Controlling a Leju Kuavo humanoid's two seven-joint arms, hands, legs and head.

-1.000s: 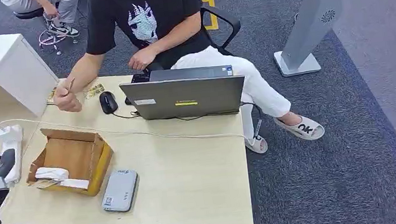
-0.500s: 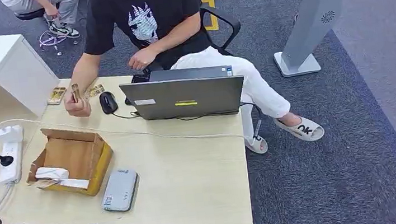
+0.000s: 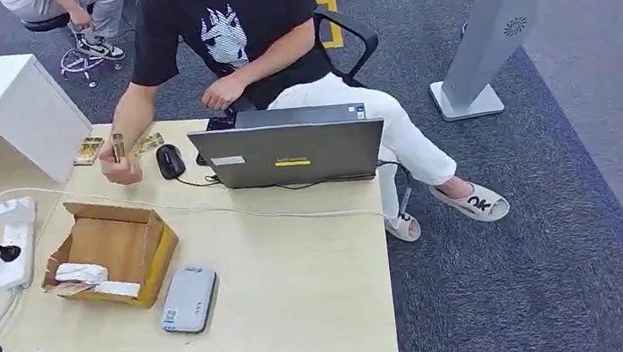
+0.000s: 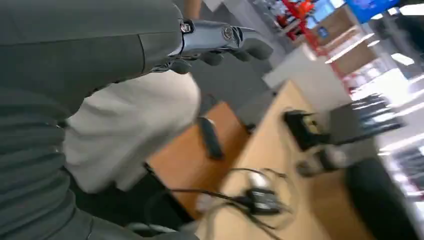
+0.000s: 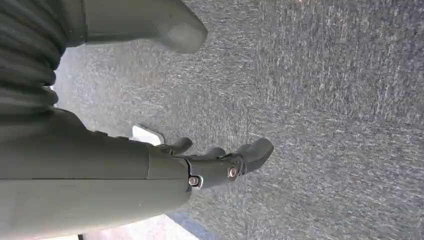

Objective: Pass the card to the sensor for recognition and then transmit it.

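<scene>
Card: the person's hand (image 3: 116, 167) holds a gold card (image 3: 119, 146) upright above the far left part of the wooden desk (image 3: 303, 292); I see two more gold cards (image 3: 89, 150) lying flat beside it, near the black mouse (image 3: 170, 160).
Sensor: the grey flat card reader (image 3: 188, 300) lies near the front edge of the desk, just beside the open cardboard box (image 3: 113, 250); it carries a small label I cannot read.
Left hand: in the left wrist view my left hand (image 4: 220, 42) holds nothing, its dark fingers (image 4: 255, 49) slightly curled and apart, off to the side of the desk.
Right hand: in the right wrist view my right hand (image 5: 220, 162) hangs over grey carpet (image 5: 325, 125), fingers loosely bent and apart, nothing in it.
Writing: the person's black T-shirt (image 3: 228, 17) has small white lettering at the chest, too small for me to read, above a white graphic; the sandal (image 3: 475, 202) shows "OK"; the grey laptop (image 3: 292, 152) bears a yellow sticker and a white one on its lid.
Other things: a white power strip (image 3: 14, 241) with a black plug lies at the left edge of the desk, and a white cable (image 3: 250, 209) runs across the top.
Views: the left wrist view is blurred and shows a black cable tangle (image 4: 250, 200) on a wooden surface; the head view gives me the desk layout.
</scene>
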